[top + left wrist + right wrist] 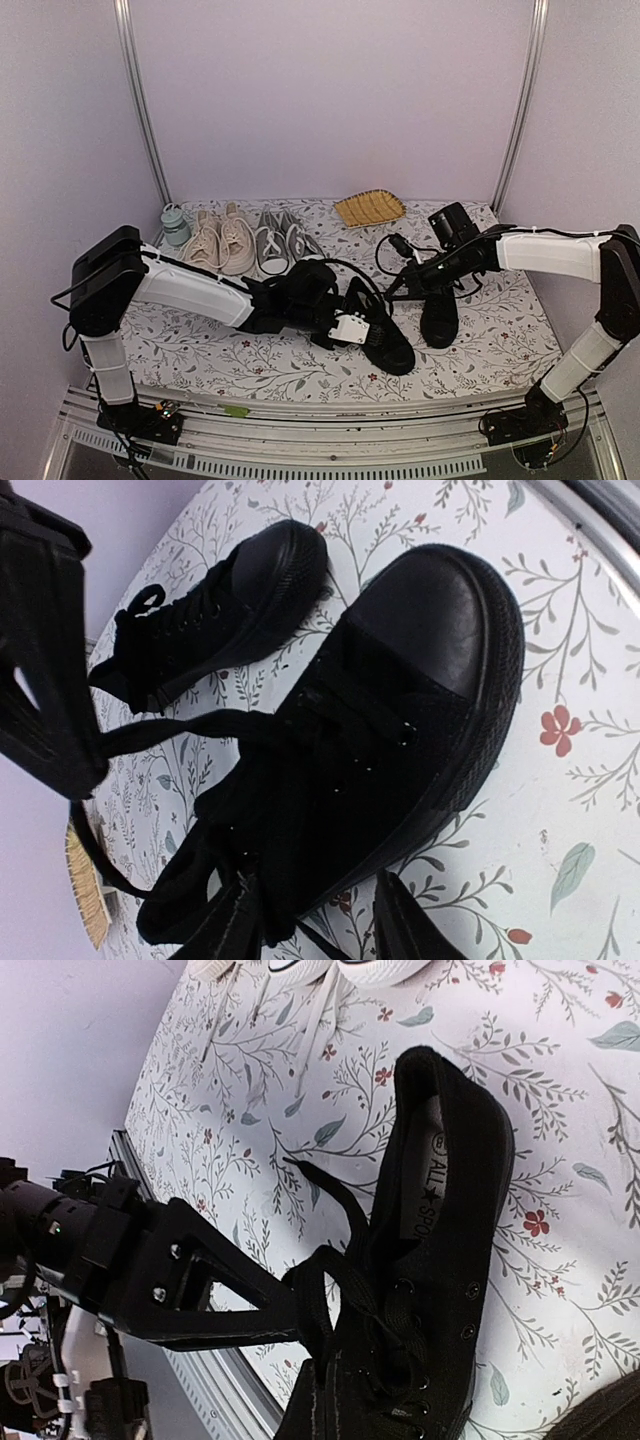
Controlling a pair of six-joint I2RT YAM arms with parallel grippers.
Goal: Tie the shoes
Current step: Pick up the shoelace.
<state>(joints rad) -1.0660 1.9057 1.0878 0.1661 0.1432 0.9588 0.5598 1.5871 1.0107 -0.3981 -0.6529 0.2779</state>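
Right hand (300,1310) pinched shut on black lace (335,1200); black shoe (440,1250) just below that hand, on floral surface (250,1110); left hand (350,328) with fingers (45,680) apart, just beside second black shoe (392,345), that shoe's lace reaching one finger; beige pair (222,245) and grey pair (280,245) well beyond both hands, at far edge, nearer left hand.

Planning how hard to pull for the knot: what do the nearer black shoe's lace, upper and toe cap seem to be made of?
The lace looks like flat woven textile, matte, perhaps cotton or polyester; it hangs limp as a soft band. The upper is probably canvas: dull black cloth with no shine. The toe cap looks like smooth rubber, given its soft sheen and ribbed edge band.
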